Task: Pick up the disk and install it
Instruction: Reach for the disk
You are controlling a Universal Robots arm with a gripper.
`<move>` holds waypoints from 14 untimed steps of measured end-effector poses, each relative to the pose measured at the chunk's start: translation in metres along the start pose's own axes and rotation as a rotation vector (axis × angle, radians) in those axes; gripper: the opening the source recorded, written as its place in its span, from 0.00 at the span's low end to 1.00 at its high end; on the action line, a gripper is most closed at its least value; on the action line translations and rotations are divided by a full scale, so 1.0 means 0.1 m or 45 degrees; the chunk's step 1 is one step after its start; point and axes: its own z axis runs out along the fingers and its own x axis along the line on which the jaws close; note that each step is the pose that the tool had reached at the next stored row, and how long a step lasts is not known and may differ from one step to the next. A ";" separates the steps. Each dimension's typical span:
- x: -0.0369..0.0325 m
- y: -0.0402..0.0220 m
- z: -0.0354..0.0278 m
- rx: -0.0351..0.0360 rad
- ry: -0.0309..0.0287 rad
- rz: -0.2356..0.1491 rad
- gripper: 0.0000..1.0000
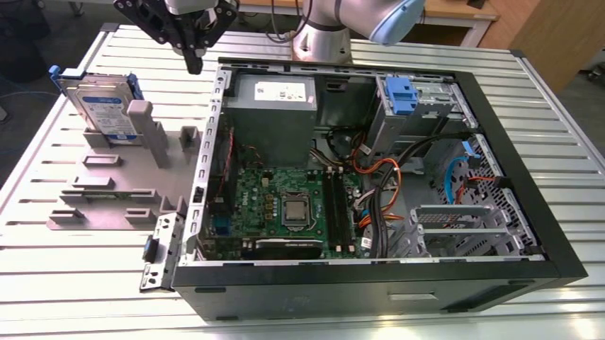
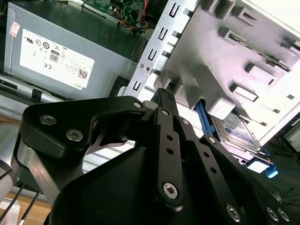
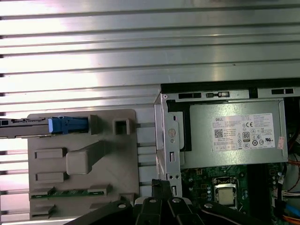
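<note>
Standing on edge in a grey slotted fixture [image 1: 113, 191], the disk [image 1: 99, 106] occupies the end of the fixture toward the exterior view's upper left, beside the open computer case [image 1: 378, 273].

- Item: disk, silver body with a white-and-blue label, framed by a blue carrier. Its labelled face shows in the second wrist view [image 2: 239, 131]. In the first wrist view [image 3: 68, 124] it appears as a thin strip seen edge-on.
- Axis: judged from the first wrist view, the upper edge runs lengthwise across the fixture toward the case's side wall. The flat faces stand near upright.
- Claw [image 1: 194, 67]: raised over the table [image 1: 57, 283], above the gap between the fixture and the case, by the grey power supply [image 1: 274, 95]. The fingers are drawn together to a point and clamp nothing, as seen in both wrist views [image 2: 161, 93] [image 3: 161, 185].
- Relation: the disk lies to the exterior view's left of the claw and lower. The two are apart, with no contact.
- Destination area: a silver cage with a blue latch [image 1: 402, 92] sits inside the case.
- Status: disk not yet picked up.
</note>
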 end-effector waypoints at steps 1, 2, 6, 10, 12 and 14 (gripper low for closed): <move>0.002 0.000 0.000 0.0000 0.0001 0.000 0.11; 0.004 0.000 0.000 0.0001 0.0001 0.000 0.11; 0.012 -0.001 -0.001 0.0000 0.0001 0.000 0.11; 0.021 -0.002 -0.001 0.0000 0.0000 0.000 0.11; 0.025 -0.002 -0.001 0.0000 0.0001 0.000 0.11; 0.030 -0.002 -0.001 0.0000 0.0000 0.000 0.11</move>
